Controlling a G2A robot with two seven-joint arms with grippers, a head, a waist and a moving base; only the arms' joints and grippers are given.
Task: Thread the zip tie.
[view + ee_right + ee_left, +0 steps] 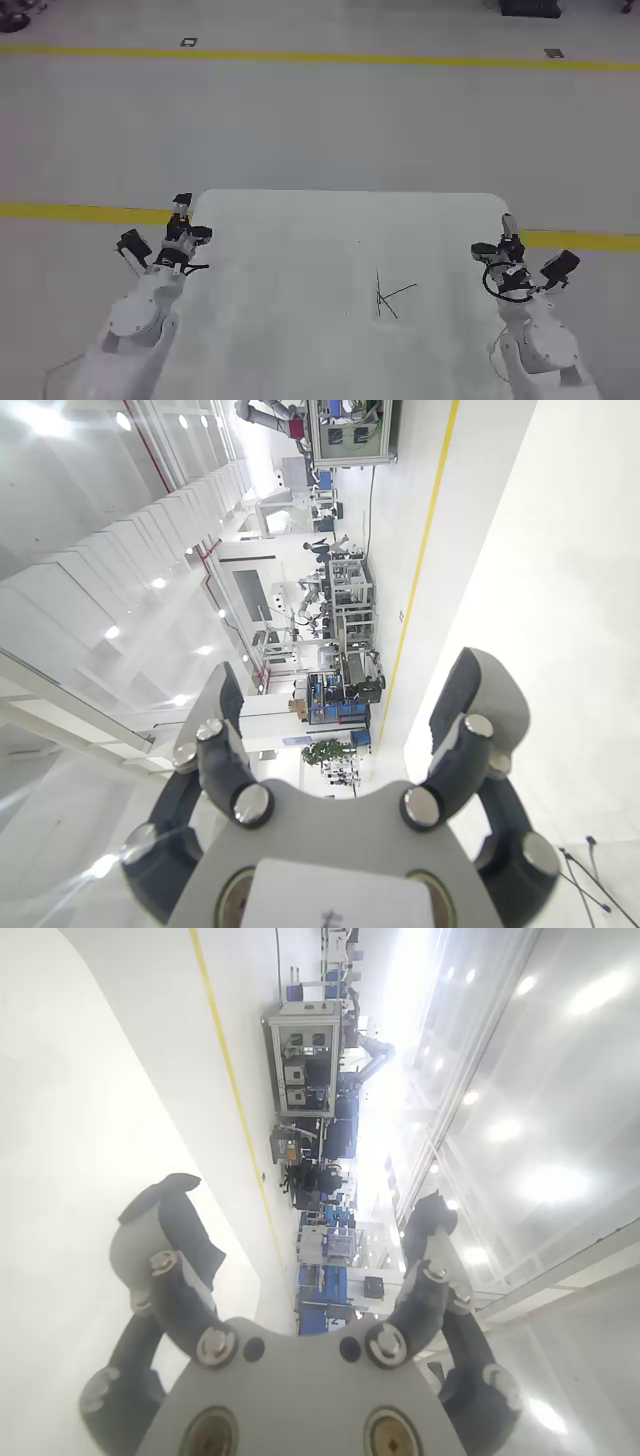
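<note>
On white table (300, 340), crossed black zip ties (385, 295), left gripper (300, 1198) spread, right gripper (347, 672) spread

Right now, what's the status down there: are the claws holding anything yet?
Left gripper open, empty. Right gripper open, empty. Zip ties lying loose on the table, untouched, nearer the right arm. Nothing seen blocking.

We can read no text, number or sign here (the white label (340, 892) on the grey wrist plate (330, 825) bears one dark mark, too cut off to decipher).
</note>
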